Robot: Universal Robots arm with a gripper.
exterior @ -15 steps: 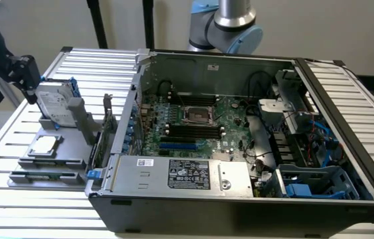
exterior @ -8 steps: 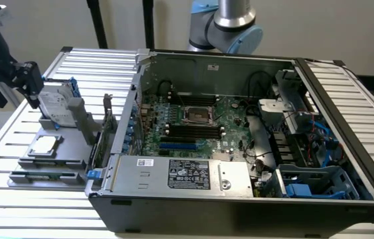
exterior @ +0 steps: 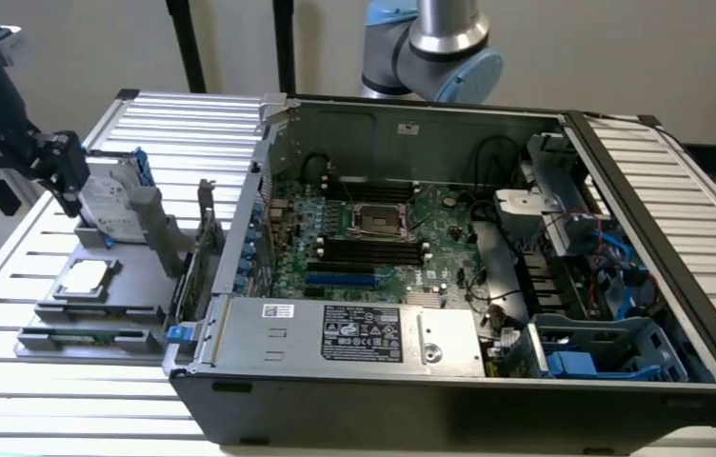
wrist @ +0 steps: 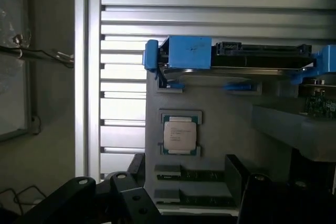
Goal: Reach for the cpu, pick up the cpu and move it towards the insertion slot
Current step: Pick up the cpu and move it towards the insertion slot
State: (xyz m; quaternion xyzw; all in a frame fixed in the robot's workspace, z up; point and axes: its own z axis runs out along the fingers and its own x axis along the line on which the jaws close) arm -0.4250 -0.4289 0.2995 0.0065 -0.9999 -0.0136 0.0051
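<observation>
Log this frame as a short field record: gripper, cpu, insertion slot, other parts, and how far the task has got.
gripper: open, holding nothing, close to the hard drive at the exterior view's left
cpu: lying flat in its recess on the grey holder, untouched
insertion slot: on the green board inside the open computer case, well apart from the cpu
hard drive: upright in a blue-edged bracket on the same holder
progress: cpu not yet picked up

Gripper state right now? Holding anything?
Gripper: open, holding nothing; the cpu is not gripped.
</observation>
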